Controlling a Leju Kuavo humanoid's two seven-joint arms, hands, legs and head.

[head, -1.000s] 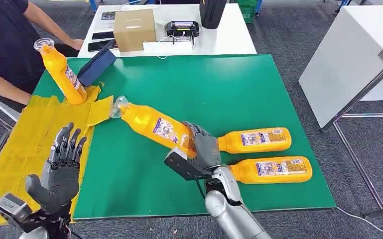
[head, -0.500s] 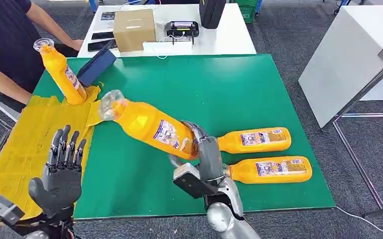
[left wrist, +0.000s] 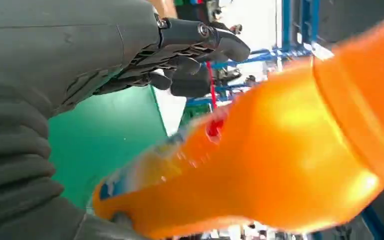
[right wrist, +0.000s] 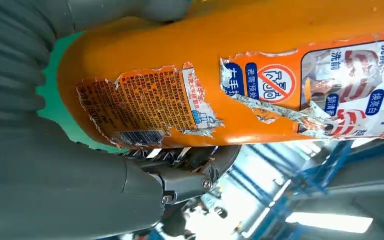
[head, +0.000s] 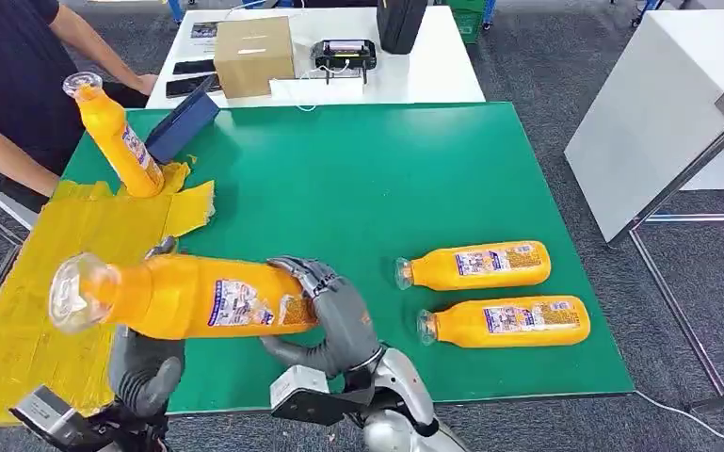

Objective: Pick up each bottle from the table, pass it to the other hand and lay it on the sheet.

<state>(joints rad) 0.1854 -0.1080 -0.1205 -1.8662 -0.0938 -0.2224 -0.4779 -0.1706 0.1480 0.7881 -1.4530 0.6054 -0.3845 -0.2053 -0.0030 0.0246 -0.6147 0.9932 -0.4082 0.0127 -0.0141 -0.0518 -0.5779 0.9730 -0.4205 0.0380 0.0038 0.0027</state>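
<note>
My right hand [head: 331, 322] grips the base end of an orange bottle [head: 188, 296] and holds it level in the air, its clear cap end over the yellow sheet [head: 47, 245]. In the right wrist view the fingers [right wrist: 190, 170] wrap around the bottle's torn label [right wrist: 150, 102]. My left hand [head: 146, 365] sits under and behind the bottle's neck half, mostly hidden. In the left wrist view its fingers [left wrist: 194, 45] stay stretched out beside the bottle [left wrist: 279, 150], not closed on it. Two more orange bottles [head: 478, 266] [head: 510, 322] lie on the green mat [head: 367, 179]. Another bottle [head: 118, 137] stands tilted at the sheet's far corner.
A person [head: 9, 85] stands at the far left by the sheet. A blue flat case [head: 184, 122] lies at the mat's far left corner. Behind it, a white table carries a cardboard box [head: 254, 55] and a black device [head: 344, 52]. Another white table [head: 659, 104] stands to the right.
My right hand has lifted the bottle off the mat and swung it left, level, over to my left hand. My left hand has come under the bottle.
</note>
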